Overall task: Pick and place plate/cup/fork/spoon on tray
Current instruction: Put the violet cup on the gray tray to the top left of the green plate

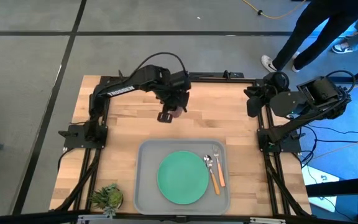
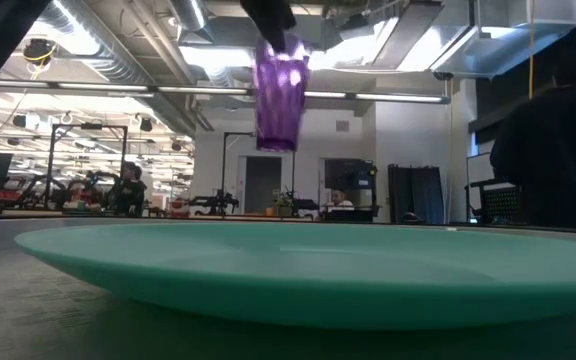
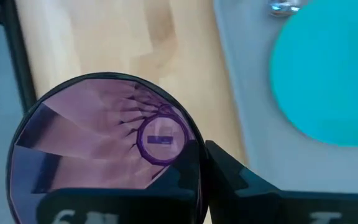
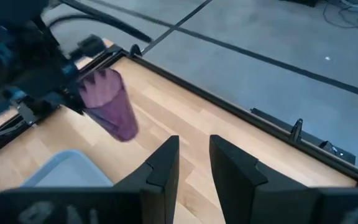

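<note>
My left gripper (image 1: 174,106) is shut on the translucent purple cup (image 1: 176,112), held high over the bare wood beyond the tray's far edge. In the low view the cup (image 2: 280,92) hangs in the air behind the green plate (image 2: 298,270). The light-grey tray (image 1: 145,186) lies at the table's near edge. On it rest the plate (image 1: 182,177) and, to the plate's right, the spoon (image 1: 211,173) and fork (image 1: 219,167), side by side. My right gripper (image 4: 194,165) waits open at the table's far right, with nothing between its fingers. My left gripper pinches the cup's wall at the rim (image 3: 194,163), with one finger inside the cup and the other finger (image 3: 235,183) outside. The fingers come from above, slanting down. The cup hangs below them, mouth up, slightly tilted and lifted clear of the table.
A small green plant (image 1: 107,198) stands at the near left corner, beside the tray. Black frame rails run along the table's edges. A person (image 1: 309,31) stands beyond the far right corner. Bare wood lies between the tray and the far edge.
</note>
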Motion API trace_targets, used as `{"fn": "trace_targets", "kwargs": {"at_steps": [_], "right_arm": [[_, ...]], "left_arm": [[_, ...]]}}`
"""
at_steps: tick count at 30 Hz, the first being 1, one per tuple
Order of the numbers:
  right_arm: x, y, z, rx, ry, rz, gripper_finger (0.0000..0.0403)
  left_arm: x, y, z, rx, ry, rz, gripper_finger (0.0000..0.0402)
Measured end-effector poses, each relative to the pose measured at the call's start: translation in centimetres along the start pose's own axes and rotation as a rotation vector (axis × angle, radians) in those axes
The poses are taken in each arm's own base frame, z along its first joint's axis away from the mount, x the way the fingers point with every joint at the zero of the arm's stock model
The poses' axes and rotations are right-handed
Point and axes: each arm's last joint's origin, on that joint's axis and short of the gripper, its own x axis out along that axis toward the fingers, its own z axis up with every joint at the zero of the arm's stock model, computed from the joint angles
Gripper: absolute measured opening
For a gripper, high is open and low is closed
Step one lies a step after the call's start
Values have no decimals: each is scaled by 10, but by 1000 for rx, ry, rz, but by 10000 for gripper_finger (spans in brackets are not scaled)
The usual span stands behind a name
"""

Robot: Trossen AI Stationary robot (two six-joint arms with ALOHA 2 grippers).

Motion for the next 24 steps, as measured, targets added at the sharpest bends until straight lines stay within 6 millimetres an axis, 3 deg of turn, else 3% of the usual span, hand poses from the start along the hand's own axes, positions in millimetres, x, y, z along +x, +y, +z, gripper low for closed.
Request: {"fn": "trace_targets", "kwargs": {"at_steps": [8, 15, 19, 24], "right_arm": [[1, 2, -1, -3, 39, 24, 94], [3, 9, -3, -94, 111, 96, 94], [5, 17, -5, -192, 163, 179, 94], [4, 24, -4, -273, 201, 294, 94]], "left_arm": [[-45, -47, -8, -52, -36, -22, 3], [-82, -108, -22, -86, -95, 13, 3], [-82, -138, -31, -119, -69, 36, 3], [-62, -171, -36, -112, 6, 45, 3]]}}
